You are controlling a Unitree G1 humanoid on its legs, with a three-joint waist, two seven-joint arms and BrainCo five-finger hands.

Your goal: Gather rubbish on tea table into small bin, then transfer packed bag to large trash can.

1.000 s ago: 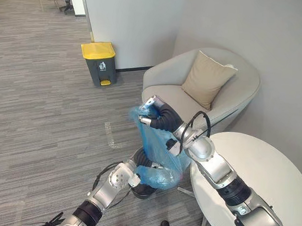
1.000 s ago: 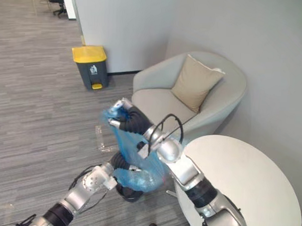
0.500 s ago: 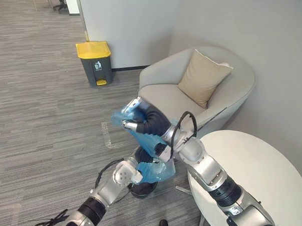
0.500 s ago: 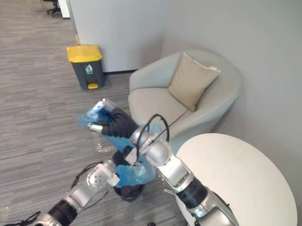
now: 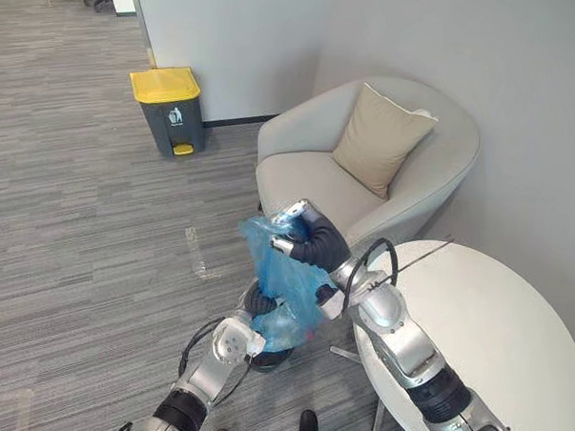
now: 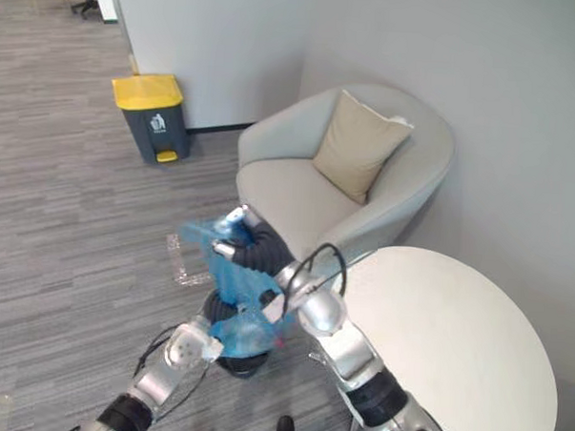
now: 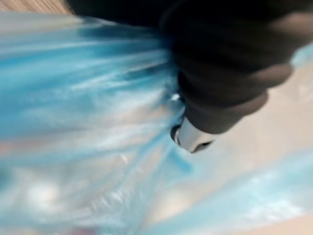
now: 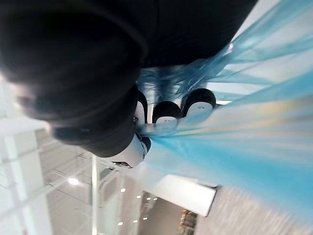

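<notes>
A packed blue bag [image 5: 287, 278] hangs beside the round white tea table [image 5: 497, 334]. Its bottom is just over the small black bin [image 5: 267, 360] on the floor. My right hand [image 5: 304, 237] is shut on the bag's gathered top; in the right wrist view its fingers [image 8: 166, 110] pinch the blue plastic [image 8: 234, 142]. My left hand [image 5: 258, 302] is low against the bag's bulging lower half. In the left wrist view it [image 7: 220, 73] is curled into the plastic [image 7: 73, 122]. The large grey trash can [image 5: 166, 110] with a yellow lid stands far off by the white wall.
A beige armchair [image 5: 308, 183] with a tan cushion [image 5: 379, 138] stands right behind the bag, close to the table. Open grey carpet [image 5: 86, 235] stretches from the bin toward the trash can. A grey wall runs behind the chair.
My left hand's fingers have curled shut into the bag's lower part. My right hand swung the bag's top left, then back toward the table. The camera has shifted slightly.
</notes>
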